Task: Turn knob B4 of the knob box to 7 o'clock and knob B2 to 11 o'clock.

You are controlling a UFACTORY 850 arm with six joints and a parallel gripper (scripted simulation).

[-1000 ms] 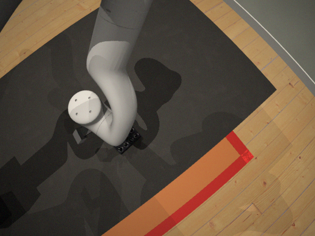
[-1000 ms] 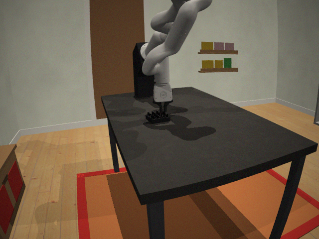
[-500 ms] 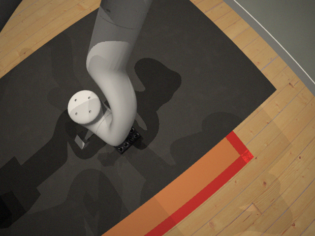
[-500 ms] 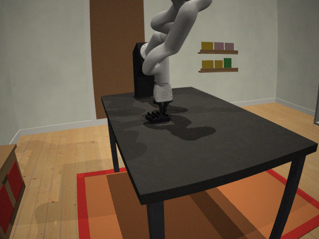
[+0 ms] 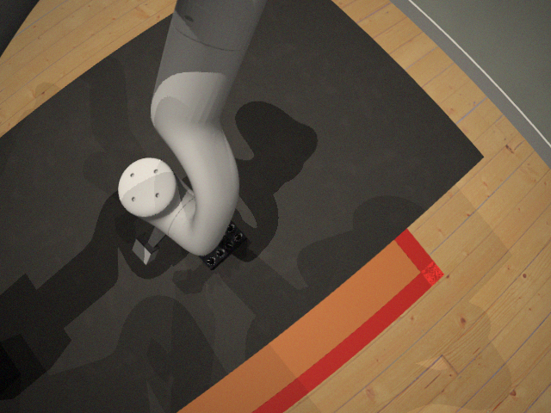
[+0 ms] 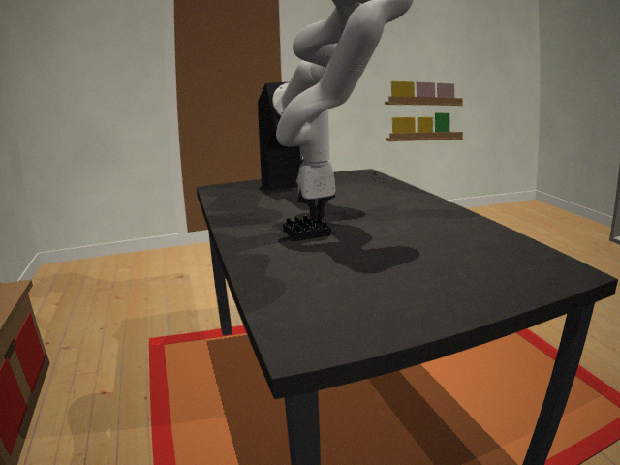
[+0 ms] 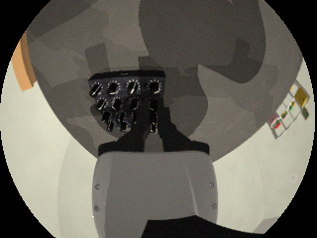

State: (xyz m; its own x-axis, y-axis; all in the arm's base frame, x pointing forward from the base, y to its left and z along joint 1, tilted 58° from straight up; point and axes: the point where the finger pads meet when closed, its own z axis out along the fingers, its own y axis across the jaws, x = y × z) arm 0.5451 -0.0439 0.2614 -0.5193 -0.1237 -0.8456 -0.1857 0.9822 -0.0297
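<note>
1. The gripper point(image 6: 317, 219) point(image 7: 153, 105) is reaching down over the knob box point(image 5: 224, 249) point(image 6: 307, 232) point(image 7: 127, 77), its fingers standing narrow and closing on a knob point(image 7: 154, 105) in the wrist view's right-hand column, second row from the top.
2. The knob box is resting on the dark table point(image 5: 355, 146) point(image 6: 400, 280), partly hidden beneath the arm point(image 5: 213, 169) point(image 6: 353, 54) from above.

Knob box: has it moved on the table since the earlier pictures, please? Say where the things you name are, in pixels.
No. In the top view, the knob box point(image 5: 225, 249) point(image 6: 308, 232) point(image 7: 124, 95) keeps its place well inside the table point(image 5: 355, 133) point(image 6: 425, 300) point(image 7: 114, 30) edge.
</note>
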